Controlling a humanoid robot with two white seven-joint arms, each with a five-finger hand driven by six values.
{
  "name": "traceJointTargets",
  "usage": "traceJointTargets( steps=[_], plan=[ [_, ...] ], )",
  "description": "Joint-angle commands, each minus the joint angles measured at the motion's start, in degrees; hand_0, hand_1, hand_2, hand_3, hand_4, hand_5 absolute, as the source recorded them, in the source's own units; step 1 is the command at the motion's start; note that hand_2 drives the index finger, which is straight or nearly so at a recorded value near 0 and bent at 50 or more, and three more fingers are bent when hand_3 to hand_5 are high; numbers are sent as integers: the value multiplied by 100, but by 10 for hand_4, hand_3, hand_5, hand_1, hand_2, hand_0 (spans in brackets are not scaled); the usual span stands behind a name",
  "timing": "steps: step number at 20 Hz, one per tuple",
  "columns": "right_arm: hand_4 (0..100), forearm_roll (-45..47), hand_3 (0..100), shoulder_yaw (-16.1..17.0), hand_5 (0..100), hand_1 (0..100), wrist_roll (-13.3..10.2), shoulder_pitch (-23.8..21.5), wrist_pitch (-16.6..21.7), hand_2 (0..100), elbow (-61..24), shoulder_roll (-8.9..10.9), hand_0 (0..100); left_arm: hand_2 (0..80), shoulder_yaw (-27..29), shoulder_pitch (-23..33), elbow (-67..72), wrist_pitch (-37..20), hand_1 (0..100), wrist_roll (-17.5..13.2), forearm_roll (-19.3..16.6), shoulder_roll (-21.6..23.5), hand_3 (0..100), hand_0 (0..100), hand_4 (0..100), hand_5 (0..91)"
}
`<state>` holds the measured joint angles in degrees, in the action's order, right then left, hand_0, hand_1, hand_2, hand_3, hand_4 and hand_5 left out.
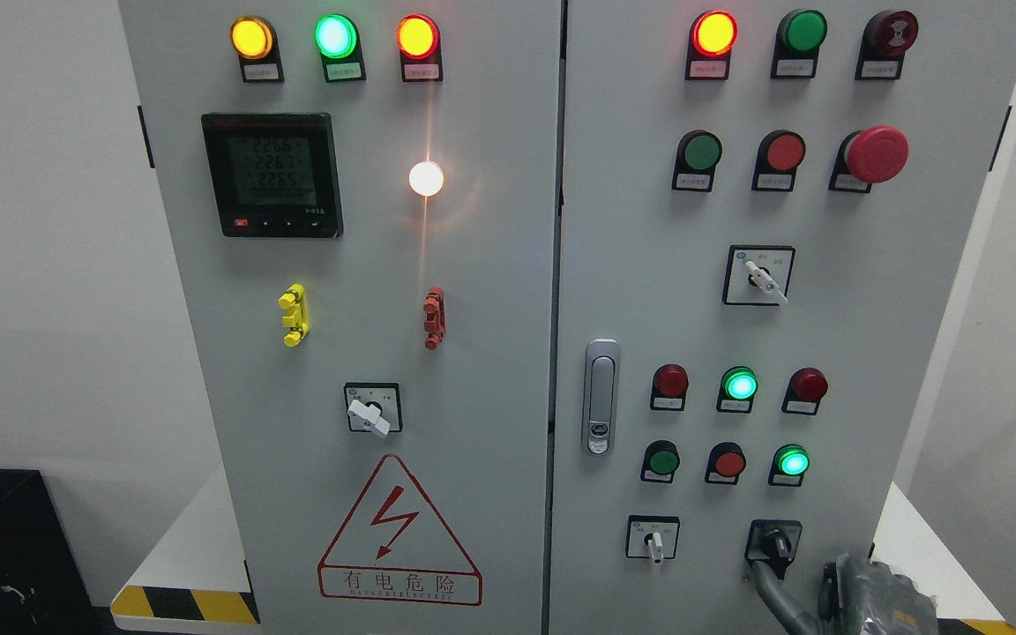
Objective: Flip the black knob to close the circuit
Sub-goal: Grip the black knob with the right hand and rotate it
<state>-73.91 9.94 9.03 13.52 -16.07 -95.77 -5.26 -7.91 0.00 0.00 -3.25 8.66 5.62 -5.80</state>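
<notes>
Big grey cabinet (490, 353) stands on white platform (195, 547). Yellow-black stripe (182, 605) along platform's near left edge.

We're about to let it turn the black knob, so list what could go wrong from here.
1. The right hand shows only at the bottom edge, with a finger at the black knob; a thin hold like that could slip off mid-turn.
2. The white selector switch sits just left of the knob; a sideways drift could nudge it.
3. The red mushroom button juts out higher on the same door, so lifting the arm carelessly might press it.
</notes>
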Motion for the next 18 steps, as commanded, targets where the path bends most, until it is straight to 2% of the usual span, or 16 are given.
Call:
traceJointTargets(
  steps=[1, 18],
  plan=[
    [1000, 26, 1000, 272, 1000, 26, 2, 1, -19, 918, -3, 42, 0, 0, 0, 132, -167, 0, 556, -4, 0, 0, 0, 120, 0, 0],
    [1000, 43, 1000, 298, 1000, 26, 2, 116, -19, 917, 14, 42, 0, 0, 0, 132, -167, 0, 556, -4, 0, 0, 0, 120, 0, 0]
  ],
)
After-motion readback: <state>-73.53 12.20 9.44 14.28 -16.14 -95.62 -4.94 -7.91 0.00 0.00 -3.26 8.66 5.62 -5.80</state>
